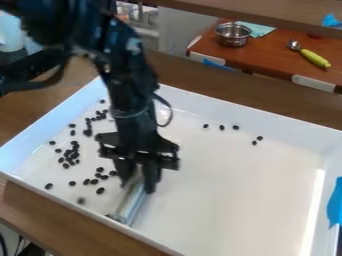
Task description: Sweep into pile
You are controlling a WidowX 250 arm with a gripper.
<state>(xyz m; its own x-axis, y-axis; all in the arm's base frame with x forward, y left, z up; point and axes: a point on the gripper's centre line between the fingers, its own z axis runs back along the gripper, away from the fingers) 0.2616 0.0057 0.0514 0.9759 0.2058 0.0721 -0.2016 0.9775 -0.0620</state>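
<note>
The end effector (137,187) is closed around a silvery sweeping tool (129,204), with one finger at each side of it. The tool slopes down to the near wall, and if it touches there I cannot say. The small black pieces (69,156) lie mostly in the left part of the view, in loose clusters inside the white tray (247,195); a smaller group (222,127) lies well apart, toward the far wall.

The step in hand is, I judge, to gather these loose pieces into one heap. For doing it well, the tool should be lifted a little, placed behind the outermost pieces, then lowered until its edge meets the floor evenly, and drawn slowly inward. Short strokes seem better than one long stroke, because such round pieces may roll away or slip past the ends of the tool. The far group will probably need its own stroke, toward the big clusters.

About the edges: the raised walls go around the work, so the tool's low end could knock the near wall if it is turned there. Pieces close to the left wall leave little place to come behind them. On the other side, toward the blue tape (335,202), the wide floor gives good room for turning
</note>
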